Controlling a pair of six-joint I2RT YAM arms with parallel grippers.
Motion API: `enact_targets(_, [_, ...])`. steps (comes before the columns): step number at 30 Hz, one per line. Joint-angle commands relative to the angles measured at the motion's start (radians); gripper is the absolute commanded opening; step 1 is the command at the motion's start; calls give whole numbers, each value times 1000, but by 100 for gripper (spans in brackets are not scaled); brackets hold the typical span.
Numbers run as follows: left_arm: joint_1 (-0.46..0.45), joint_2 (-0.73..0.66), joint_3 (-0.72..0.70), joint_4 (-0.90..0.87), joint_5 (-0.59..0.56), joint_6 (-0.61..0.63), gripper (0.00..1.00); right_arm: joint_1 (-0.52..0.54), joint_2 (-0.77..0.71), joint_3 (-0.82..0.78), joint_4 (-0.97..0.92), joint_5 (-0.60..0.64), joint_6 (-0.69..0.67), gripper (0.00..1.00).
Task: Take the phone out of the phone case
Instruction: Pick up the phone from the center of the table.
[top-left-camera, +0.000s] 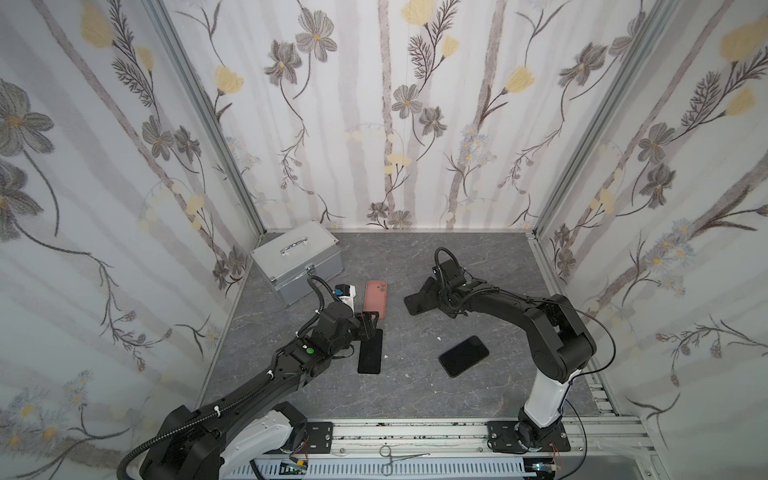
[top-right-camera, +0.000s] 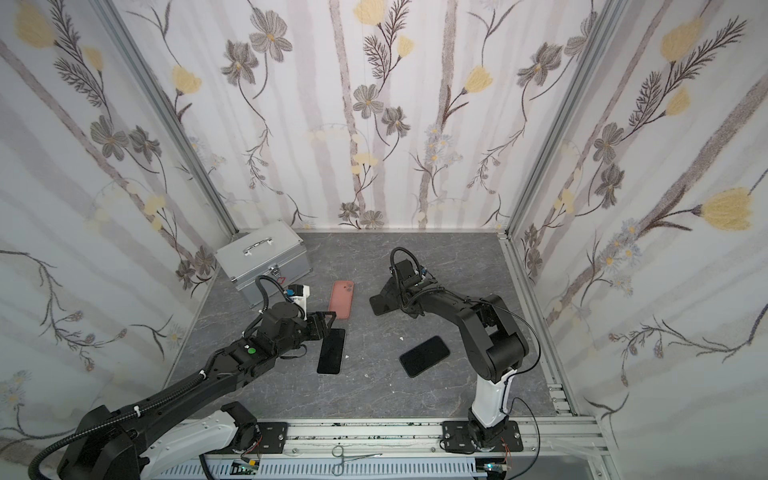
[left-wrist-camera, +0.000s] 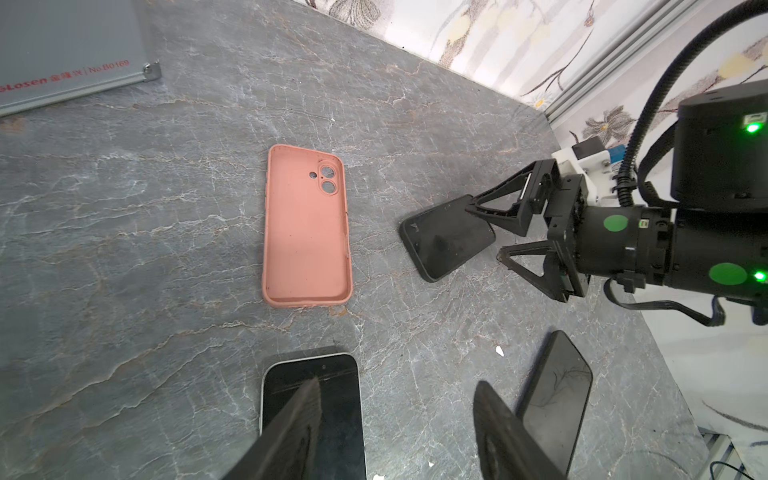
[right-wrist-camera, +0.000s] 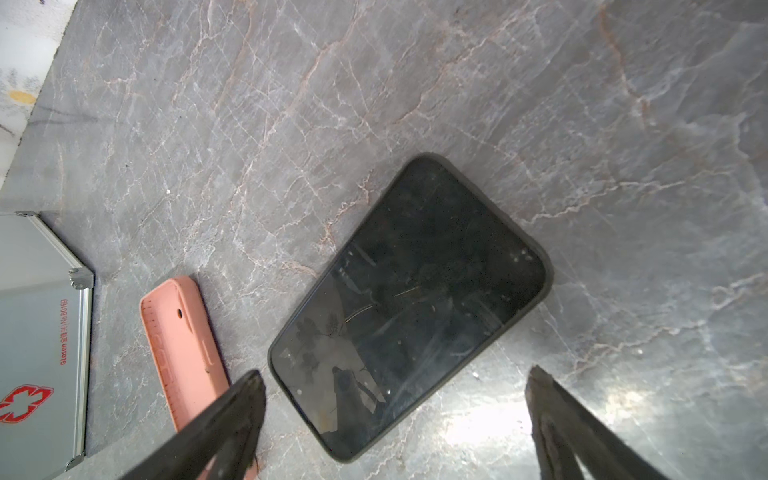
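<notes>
The right gripper (right-wrist-camera: 395, 374) hovers with its jaws spread wide and nothing held, its fingers on either side of one end of the cased phone (right-wrist-camera: 409, 307). That phone has a dark screen and seems to sit in a black shell, lying on the table (right-wrist-camera: 540, 104). The left gripper (left-wrist-camera: 397, 388) is likewise parted and empty, with one finger over the screen of the bare phone (left-wrist-camera: 313, 407). Just beyond it lies the pink case (left-wrist-camera: 307, 226), empty and hollow side up. That pair looks finished, and the black one is likely next. To do it well, pin the shell's rim with one arm and peel a corner with the other, rather than squeezing the whole slab, since the glossy screen will probably slip. A third phone (top-left-camera: 464, 355) lies well apart, and a box (top-left-camera: 297, 259) stands in the corner.
</notes>
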Motion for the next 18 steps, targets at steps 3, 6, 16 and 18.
enact_targets(3, [15,-14,-10,30,29,-3,61,0,30,29,-11,16,32,96])
enact_targets(6, [23,-17,-12,30,38,-1,61,-2,42,42,-16,20,32,98])
enact_targets(16, [34,-23,-18,31,52,-1,62,-8,110,128,-69,42,9,100])
enact_targets(18, [38,-21,-16,30,57,-1,62,-8,133,165,-99,51,-4,100])
